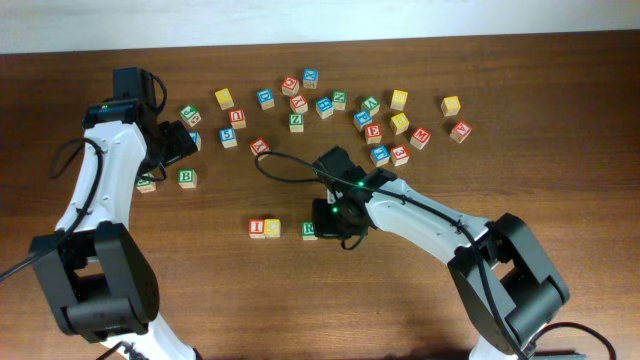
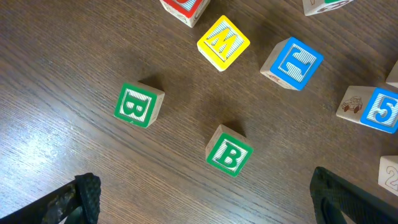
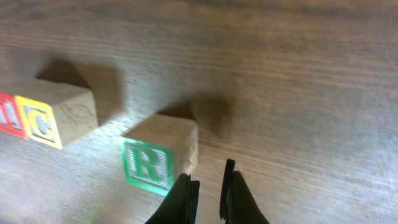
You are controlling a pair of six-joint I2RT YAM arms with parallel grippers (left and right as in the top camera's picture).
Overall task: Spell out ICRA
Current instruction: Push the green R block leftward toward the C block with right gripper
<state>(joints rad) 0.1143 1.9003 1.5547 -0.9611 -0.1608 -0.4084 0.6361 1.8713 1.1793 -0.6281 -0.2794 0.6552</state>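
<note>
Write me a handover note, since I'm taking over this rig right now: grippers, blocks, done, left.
The left gripper is open and empty above a green B block.
The right gripper is shut, holding nothing, beside the R block.
The I block and C block touch in a row; R stands to their right across a gap.
Done: I, C, R laid.
Left: find an A among the loose blocks farther back, place it right of R.
</note>
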